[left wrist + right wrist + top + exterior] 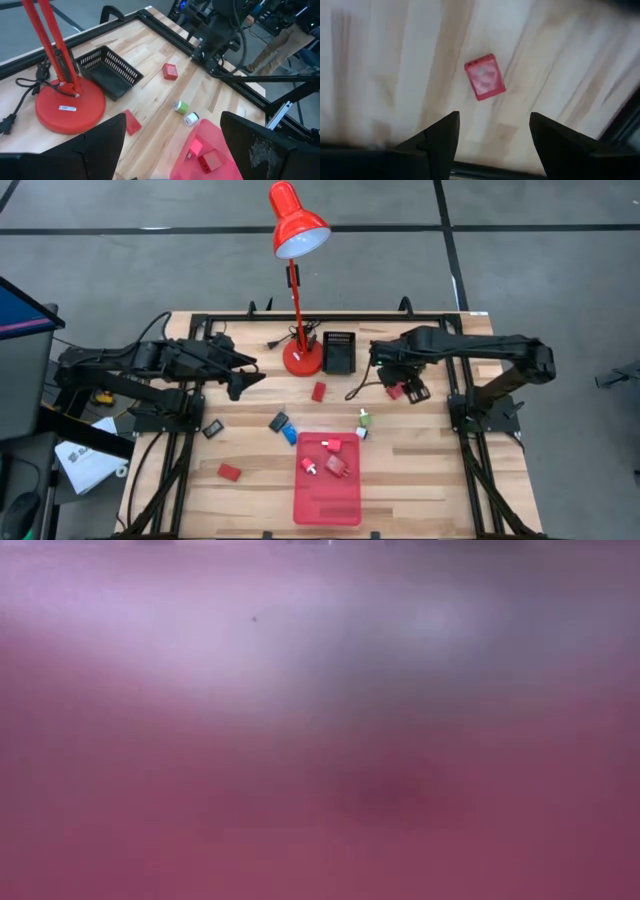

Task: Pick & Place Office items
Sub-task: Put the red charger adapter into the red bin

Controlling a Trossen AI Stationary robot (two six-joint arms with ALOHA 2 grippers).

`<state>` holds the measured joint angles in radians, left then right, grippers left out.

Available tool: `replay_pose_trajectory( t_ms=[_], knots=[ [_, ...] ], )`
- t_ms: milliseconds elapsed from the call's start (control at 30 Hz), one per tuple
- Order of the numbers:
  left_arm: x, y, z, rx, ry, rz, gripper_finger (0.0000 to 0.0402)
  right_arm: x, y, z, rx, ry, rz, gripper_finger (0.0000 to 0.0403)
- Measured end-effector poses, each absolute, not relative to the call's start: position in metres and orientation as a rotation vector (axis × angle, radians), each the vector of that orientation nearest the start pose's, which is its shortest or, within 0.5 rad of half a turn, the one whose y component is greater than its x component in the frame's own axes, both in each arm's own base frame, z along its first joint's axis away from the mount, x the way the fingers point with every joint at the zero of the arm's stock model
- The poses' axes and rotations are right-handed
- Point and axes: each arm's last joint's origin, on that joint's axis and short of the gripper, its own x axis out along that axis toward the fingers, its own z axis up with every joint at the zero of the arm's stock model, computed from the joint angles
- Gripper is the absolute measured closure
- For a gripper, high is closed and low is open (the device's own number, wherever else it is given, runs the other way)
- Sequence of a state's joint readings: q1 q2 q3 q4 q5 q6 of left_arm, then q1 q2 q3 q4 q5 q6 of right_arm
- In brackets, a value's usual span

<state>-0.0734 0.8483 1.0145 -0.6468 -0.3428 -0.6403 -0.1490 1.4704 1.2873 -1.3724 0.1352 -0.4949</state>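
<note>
Left of centre in the high view, the left end effector (pixel 250 380) is waiting with fingers apart, empty. Red, black and blue office items (pixel 229 472) are lying loose on the bench (pixel 430 480); three are sitting in the tray (pixel 327 505). Right of centre, the right end effector (pixel 408 388) is hovering, fingers apart, over a red block (pixel 484 77).

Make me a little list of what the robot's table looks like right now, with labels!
left tool: open, empty, waiting left of the lamp
right tool: open, hovering over a red block
red block: lying on bare wood, not touched
tray: red, at the table's front middle, three small pieces inside
lamp: red, standing at the back
basket: black, right of the lamp's base
green-white pieces: two, on the wood beside the tray
low view: too blurred to tell anything
</note>
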Motion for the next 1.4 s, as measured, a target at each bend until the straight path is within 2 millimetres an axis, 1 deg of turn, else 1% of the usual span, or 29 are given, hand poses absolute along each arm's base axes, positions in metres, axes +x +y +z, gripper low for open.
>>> replay_pose_trajectory(
  t_ms=[100, 167, 267, 367, 433, 600, 667, 833, 933, 1067, 1200, 1400],
  knots=[
    [0.171, -0.003, 0.356, -0.522, 0.365, 0.401, 0.0082, 0.247, -0.041, 0.280, -0.504, 1.583, 0.307, 0.0168],
    [0.176, -0.004, 0.353, -0.518, 0.377, 0.401, 0.0082, 0.251, -0.043, 0.275, -0.521, 1.587, 0.354, 0.0168],
    [0.185, -0.006, 0.350, -0.513, 0.392, 0.399, 0.0082, 0.257, -0.047, 0.260, -0.522, 1.617, 0.380, 0.0168],
    [0.192, -0.008, 0.347, -0.510, 0.399, 0.392, 0.0082, 0.258, -0.052, 0.238, -0.497, 1.626, 0.367, 0.0168],
    [0.195, -0.009, 0.346, -0.510, 0.402, 0.390, 0.0082, 0.255, -0.053, 0.225, -0.490, 1.629, 0.360, 0.0167],
    [0.192, -0.010, 0.347, -0.522, 0.402, 0.390, 0.0082, 0.240, -0.055, 0.199, -0.409, 1.686, 0.316, 0.0154],
    [0.191, -0.009, 0.348, -0.525, 0.394, 0.389, 0.0082, 0.238, -0.056, 0.192, -0.388, 1.674, 0.284, 0.0145],
    [0.183, -0.008, 0.350, -0.533, 0.388, 0.397, 0.0082, 0.236, -0.061, 0.184, -0.369, 1.617, 0.205, 0.0113],
    [0.179, -0.007, 0.351, -0.545, 0.385, 0.405, 0.0082, 0.235, -0.064, 0.180, -0.395, 1.585, 0.208, 0.0091],
    [0.175, -0.007, 0.353, -0.565, 0.368, 0.409, 0.0082, 0.230, -0.065, 0.174, -0.398, 1.600, 0.239, 0.0069],
    [0.172, -0.006, 0.355, -0.577, 0.352, 0.421, 0.0082, 0.227, -0.061, 0.166, -0.418, 1.601, 0.273, 0.0059],
    [0.172, -0.006, 0.355, -0.580, 0.342, 0.435, 0.0082, 0.228, -0.058, 0.155, -0.446, 1.538, 0.259, 0.0061]
  ],
)
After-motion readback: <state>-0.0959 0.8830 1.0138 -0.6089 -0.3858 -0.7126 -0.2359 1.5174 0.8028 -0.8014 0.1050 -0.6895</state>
